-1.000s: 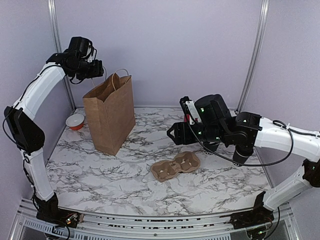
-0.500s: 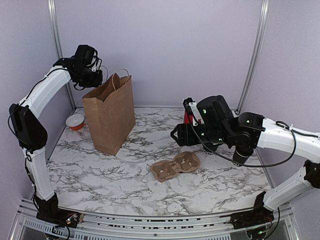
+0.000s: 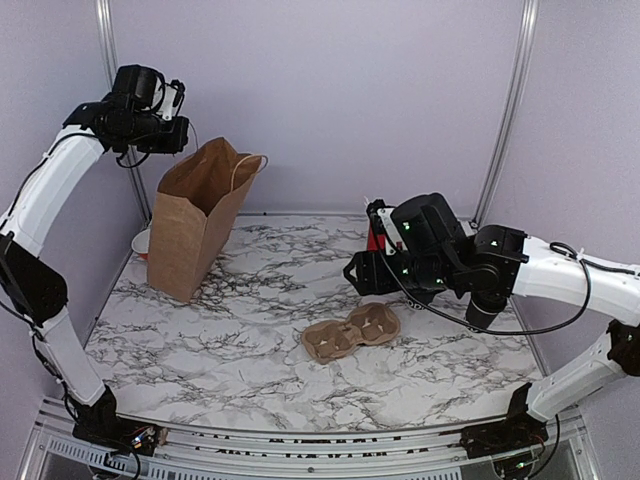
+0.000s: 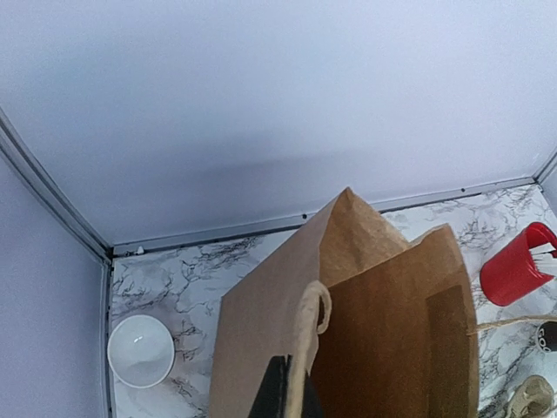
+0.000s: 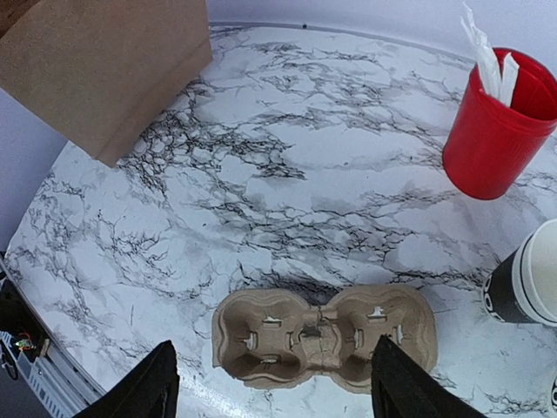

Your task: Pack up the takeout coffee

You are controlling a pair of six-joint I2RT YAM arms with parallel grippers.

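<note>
Top external view: the left gripper [image 3: 178,135], raised high at the rear left, had its jaws together on the handle of the paper bag [image 3: 195,215], which leaned right on the marble worktop [image 3: 230,350]; the right gripper [image 3: 355,270] hung above a 2-cup cardboard carrier [image 3: 350,333], with a red cup [image 3: 375,238] partly hidden behind that arm. Left wrist view: the dark fingers [image 4: 280,392] pinched the bag's handle at the near rim, and a white bowl [image 4: 139,350] stood to the bag's left. Right wrist view: the jaws were apart and empty over the carrier; a black cup with a white rim [image 5: 522,279] was cut off by the right edge, near the red cup of white utensils [image 5: 489,61]. Whether it was the takeout coffee could not be told.
</note>
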